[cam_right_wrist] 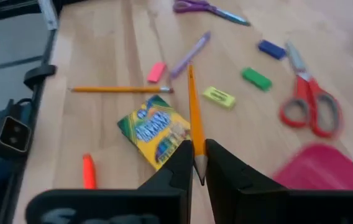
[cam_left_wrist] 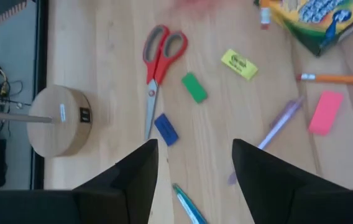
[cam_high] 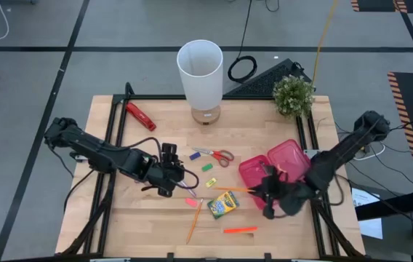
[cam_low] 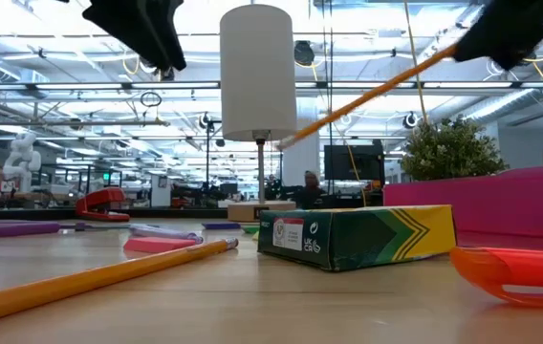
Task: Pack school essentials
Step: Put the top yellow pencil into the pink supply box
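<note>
A yellow pencil (cam_right_wrist: 193, 112) is pinched between the fingers of the right pincer (cam_high: 273, 195), lifted clear of the counter (cam_high: 155, 225) and held just beside the open pink case (cam_high: 275, 167), its tip reaching out over the crayon box (cam_high: 222, 205). From above, the case's two halves look empty, though the arm hides part of them, so packing seems barely begun.

Nearly everything else lies loose on the wood. The crayon box sits flat near the middle, with a second pencil (cam_high: 194, 220) slanting beside it and an orange marker (cam_high: 240, 230) nearer the front edge. A pink eraser (cam_high: 191, 201), a yellow eraser (cam_high: 211, 183), a green eraser (cam_high: 207, 167) and a blue eraser (cam_high: 195, 155) are scattered between the arms, and the red-handled scissors (cam_high: 215, 154) lie closed beyond them. A purple pen (cam_left_wrist: 276, 127) rests near the pink eraser.

The left pincer (cam_high: 166, 175) hovers over the counter's left-middle, fingers spread and holding nothing. A white lamp (cam_high: 201, 73) and small plant (cam_high: 292, 94) stand along the back.
</note>
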Robot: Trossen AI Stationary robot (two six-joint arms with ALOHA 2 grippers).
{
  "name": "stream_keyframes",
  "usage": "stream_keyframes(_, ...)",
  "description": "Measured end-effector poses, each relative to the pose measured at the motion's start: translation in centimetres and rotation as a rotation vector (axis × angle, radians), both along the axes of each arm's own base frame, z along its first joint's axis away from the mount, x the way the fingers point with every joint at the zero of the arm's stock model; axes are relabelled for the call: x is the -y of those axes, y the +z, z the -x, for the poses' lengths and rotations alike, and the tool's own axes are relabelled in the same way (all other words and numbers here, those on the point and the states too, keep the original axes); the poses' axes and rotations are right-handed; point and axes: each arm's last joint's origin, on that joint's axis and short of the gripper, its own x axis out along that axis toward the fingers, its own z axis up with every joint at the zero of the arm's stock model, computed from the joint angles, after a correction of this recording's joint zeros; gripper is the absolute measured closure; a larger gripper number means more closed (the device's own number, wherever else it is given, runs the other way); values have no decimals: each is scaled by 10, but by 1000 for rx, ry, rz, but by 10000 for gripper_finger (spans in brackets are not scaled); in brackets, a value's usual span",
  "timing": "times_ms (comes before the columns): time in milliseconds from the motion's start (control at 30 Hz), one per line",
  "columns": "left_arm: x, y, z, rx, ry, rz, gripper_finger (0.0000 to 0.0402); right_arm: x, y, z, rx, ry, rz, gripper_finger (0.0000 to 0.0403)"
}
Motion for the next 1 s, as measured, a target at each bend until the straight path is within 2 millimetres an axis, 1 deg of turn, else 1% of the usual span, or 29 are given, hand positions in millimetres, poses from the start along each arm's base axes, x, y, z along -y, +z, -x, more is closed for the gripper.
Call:
stream_keyframes(133,0,0,0,-5,-4,-4,192,-8,5,21,14,-18,-37,383)
stream_keyframes(267,0,0,0,-5,-3,-4,192,-12,9,37,7,-2,-91,383)
stream_keyframes(367,0,0,0,-3,1,2,192,-14,9,44,-6,16,-92,383)
stream_keyframes(467,0,0,0,0,10,8,192,-13,11,47,9,8,-75,383)
stream_keyframes(567,0,0,0,6,27,21,192,-6,17,47,43,2,-32,383)
stream_keyframes(667,0,0,0,15,55,43,192,3,22,52,16,3,41,383)
stream_keyframes(833,6,-1,3,11,62,92,192,21,27,67,-130,-33,144,383)
stream_keyframes(1000,13,-1,5,14,49,100,192,34,25,82,-309,-118,109,383)
